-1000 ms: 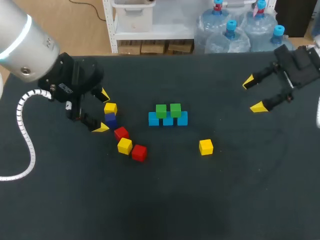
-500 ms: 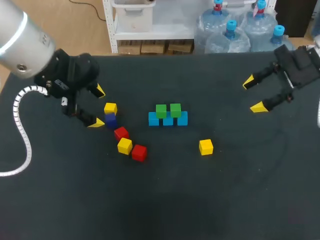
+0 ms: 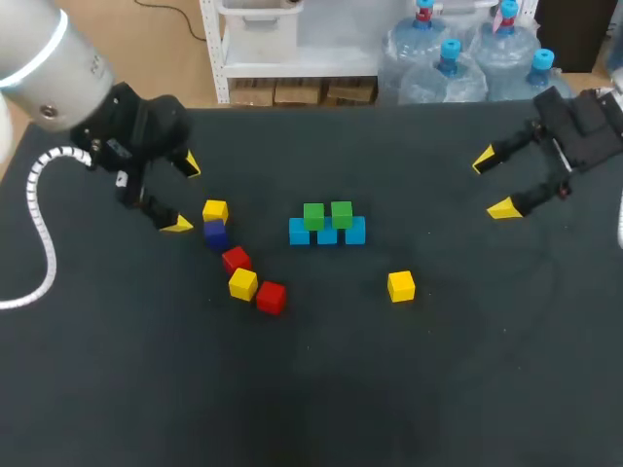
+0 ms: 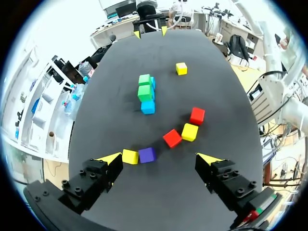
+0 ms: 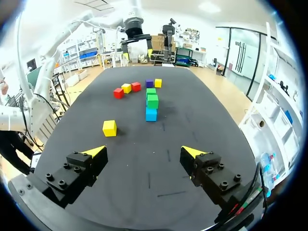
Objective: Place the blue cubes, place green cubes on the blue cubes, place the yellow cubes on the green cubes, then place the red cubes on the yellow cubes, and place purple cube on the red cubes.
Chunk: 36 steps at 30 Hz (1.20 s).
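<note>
Our left pincer (image 3: 185,196) hangs spread and empty just left of a yellow cube (image 3: 215,210), likely lined up for it, since green cubes (image 3: 313,216) already top the blue cubes (image 3: 300,233) at the middle of the desk (image 3: 321,389). Our right pincer (image 3: 494,183), also spread, sits at the right, well apart.

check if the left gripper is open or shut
Open: the left gripper's fingers stand wide apart with nothing held between them; the purple cube lies ahead.

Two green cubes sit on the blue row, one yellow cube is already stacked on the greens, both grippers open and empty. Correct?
No. The head view shows nothing on the green cubes; all three yellow cubes lie on the table. The rest holds: blue cubes underneath, left gripper and right gripper open and empty.
</note>
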Each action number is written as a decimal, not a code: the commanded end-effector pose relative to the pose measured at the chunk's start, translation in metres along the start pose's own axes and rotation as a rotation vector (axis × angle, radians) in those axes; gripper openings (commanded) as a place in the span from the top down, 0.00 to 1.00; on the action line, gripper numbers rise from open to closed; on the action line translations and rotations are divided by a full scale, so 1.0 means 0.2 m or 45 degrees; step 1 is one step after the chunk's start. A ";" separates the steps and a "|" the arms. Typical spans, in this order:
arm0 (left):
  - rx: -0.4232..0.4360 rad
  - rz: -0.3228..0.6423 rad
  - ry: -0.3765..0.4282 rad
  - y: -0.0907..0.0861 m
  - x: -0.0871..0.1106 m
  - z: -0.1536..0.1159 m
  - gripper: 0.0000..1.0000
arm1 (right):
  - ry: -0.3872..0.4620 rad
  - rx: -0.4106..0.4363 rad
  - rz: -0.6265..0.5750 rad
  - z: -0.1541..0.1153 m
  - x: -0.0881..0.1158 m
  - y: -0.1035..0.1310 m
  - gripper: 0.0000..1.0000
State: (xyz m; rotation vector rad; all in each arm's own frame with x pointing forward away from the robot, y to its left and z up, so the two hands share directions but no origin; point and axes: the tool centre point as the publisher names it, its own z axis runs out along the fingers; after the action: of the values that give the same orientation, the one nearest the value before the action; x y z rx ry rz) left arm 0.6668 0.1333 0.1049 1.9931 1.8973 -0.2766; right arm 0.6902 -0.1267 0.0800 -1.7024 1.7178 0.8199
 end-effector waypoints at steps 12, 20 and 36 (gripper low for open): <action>0.018 -0.024 -0.038 0.22 0.10 0.15 0.00 | -0.002 -0.001 -0.001 0.00 0.00 0.00 0.00; 0.040 -0.009 -0.057 0.28 0.13 0.25 0.00 | -0.002 -0.001 -0.001 0.00 0.00 0.00 0.00; 0.051 0.095 -0.013 0.41 0.21 0.32 0.00 | -0.002 -0.001 -0.001 0.00 0.00 0.00 0.00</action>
State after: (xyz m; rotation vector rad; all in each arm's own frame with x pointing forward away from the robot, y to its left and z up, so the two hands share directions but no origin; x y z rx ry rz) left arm 0.7507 0.1477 0.0451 2.0678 1.8215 -0.2941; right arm 0.6902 -0.1267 0.0800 -1.7023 1.7183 0.8198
